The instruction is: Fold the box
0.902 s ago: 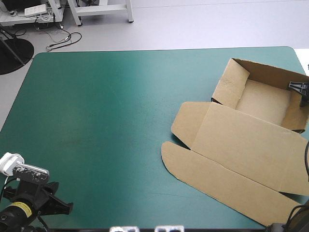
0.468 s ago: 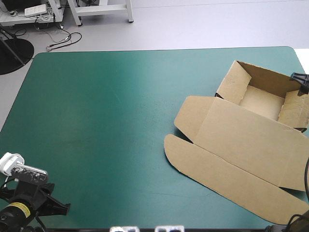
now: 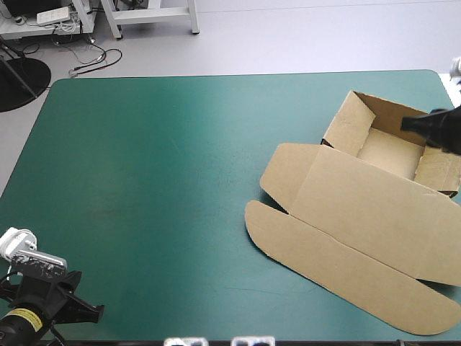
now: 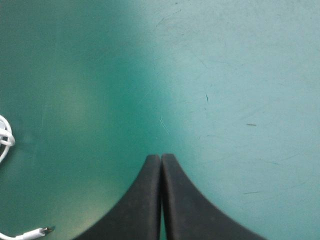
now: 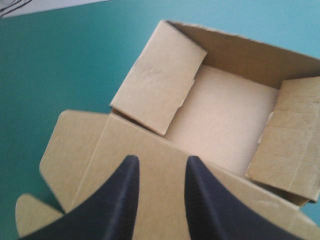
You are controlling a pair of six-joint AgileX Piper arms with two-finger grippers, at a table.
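The brown box [image 3: 346, 194] lies in the right half of the high view, on the teal-green cover [image 3: 158, 166]. Its tray [image 3: 389, 153] stands open in the upper right of the frame, with its walls raised and a short side flap turned inward at each end (the one nearer the table's middle is the plainer to see). The lid [image 3: 382, 223] stretches flat from the tray's near wall toward the lower right and ends in a long rounded flap [image 3: 338, 270] close to the table's near edge.

The right gripper [image 3: 431, 130] shows as a dark smear at the right edge of the high view, over the tray's far end. Whether it touches the board there is hard to say. In its own wrist view the right gripper [image 5: 161, 164] has its black fingers spread apart, and the lid shows in the gap between them.

The left gripper [image 3: 85, 311] sits in the lower left corner of the high view, well apart from the box. In the left wrist view its fingers [image 4: 161, 159] are pressed together in one pointed arch over bare cover.
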